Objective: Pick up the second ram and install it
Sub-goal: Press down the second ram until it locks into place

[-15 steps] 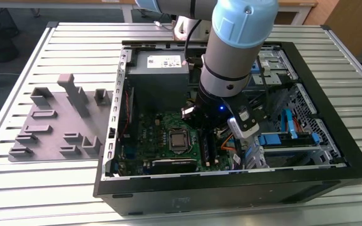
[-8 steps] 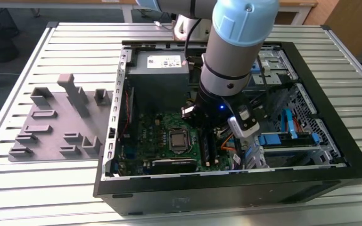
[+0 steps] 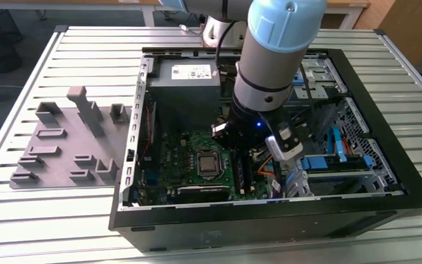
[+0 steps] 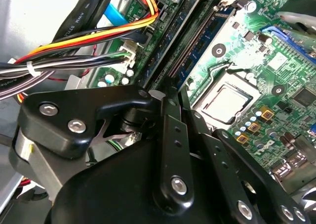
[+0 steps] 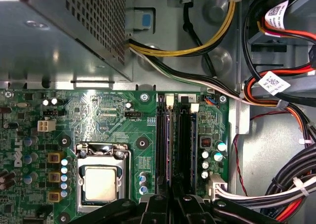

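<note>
In the exterior view, the arm is reaching down into the open computer case [image 3: 357,203] that is lying on the slatted desk [image 3: 64,220], with the tool [image 3: 244,144] sitting low over the green motherboard [image 3: 189,159], just beside the processor socket [image 3: 209,163]. The grey plastic tray [image 3: 64,143] is resting on the desk toward the exterior view's left, well apart from the tool. In the second wrist view, the tool's black linkages [image 4: 170,150] are converging on the long memory slots [image 4: 190,41], and a blue strip, apparently the second ram [image 4: 197,53], is running along one slot beside the socket. In the first wrist view, the tool [image 5: 173,204] is hovering directly over the two slots, where a blue edge of the second ram [image 5: 195,145] is standing in the slot nearer the processor socket. The tool is most likely gripping it.
</note>
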You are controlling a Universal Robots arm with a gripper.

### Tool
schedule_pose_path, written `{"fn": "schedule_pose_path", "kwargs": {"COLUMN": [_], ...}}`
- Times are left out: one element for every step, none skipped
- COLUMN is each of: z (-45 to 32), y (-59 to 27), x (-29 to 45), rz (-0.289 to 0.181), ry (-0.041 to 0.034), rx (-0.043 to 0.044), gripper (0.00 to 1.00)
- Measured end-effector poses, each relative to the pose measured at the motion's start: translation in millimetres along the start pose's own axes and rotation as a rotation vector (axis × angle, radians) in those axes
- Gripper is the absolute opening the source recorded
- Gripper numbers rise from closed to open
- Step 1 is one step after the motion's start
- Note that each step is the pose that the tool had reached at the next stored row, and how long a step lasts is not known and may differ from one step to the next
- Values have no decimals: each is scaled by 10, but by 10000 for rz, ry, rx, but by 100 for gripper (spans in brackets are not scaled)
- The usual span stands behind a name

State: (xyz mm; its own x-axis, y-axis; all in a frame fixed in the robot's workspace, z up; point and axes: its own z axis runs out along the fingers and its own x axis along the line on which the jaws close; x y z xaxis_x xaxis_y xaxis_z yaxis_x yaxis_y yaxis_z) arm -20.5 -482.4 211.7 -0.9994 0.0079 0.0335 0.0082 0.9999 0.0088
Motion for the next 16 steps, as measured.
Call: {"fn": "schedule_pose_path", "kwargs": {"z": [3,4,5,8,9,10,12,13,13,12,12,13,13,14,14,14], "y": [0,0,0,0,0,0,0,1,0,0,-1,0,0,0,1,1], "x": [0,0,0,0,0,0,0,0,0,1,1,1,1,1,1,1], "rz": [54,80,84,84,85,85,85,85,86,87,87,87,89,90,90,90], "ry": [-1,-1,0,-1,-1,0,-1,-2,-2,-1,-2,-3,-3,-4,-4,-3], "rx": [2,3,4,1,2,4,9,23,48,65,74,86,109,139,165,181], "gripper": [14,14,14,14,14,14,14,14,14,14,14,14,14,14,14,14]}}
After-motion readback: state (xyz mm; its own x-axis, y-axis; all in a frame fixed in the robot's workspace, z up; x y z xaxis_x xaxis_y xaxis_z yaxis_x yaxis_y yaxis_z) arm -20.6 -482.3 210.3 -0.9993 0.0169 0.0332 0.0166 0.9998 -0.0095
